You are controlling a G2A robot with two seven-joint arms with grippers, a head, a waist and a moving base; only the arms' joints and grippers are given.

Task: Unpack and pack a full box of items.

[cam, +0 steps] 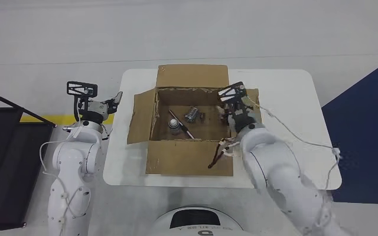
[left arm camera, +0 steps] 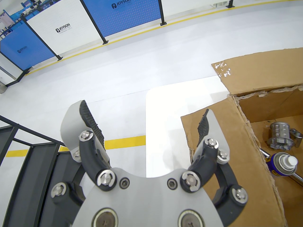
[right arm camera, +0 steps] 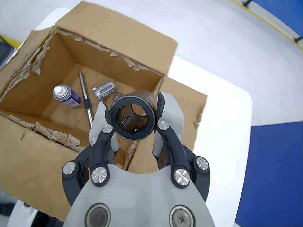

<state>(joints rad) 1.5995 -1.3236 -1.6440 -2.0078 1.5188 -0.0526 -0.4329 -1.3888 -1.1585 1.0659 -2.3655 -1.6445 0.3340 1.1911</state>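
Right pincer (right arm camera: pixel 134 106) grips a black ring bearing (right arm camera: pixel 131 136) over the right wall of the cardboard box (cam: pixel 177 158). Left pincer (left arm camera: pixel 144 107) gapes wide and empty, off the left edge of the table (cam: pixel 283 94). Deeper in, on the box floor: spray can (right arm camera: pixel 66 95), metal rod (right arm camera: pixel 85 98), silver fitting (right arm camera: pixel 104 89).

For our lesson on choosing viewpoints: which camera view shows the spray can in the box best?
The right wrist view: the spray can is fully visible, white cap and blue body, on the box floor. In the left wrist view the box wall hides part of its body. The top view shows mainly its cap from above.
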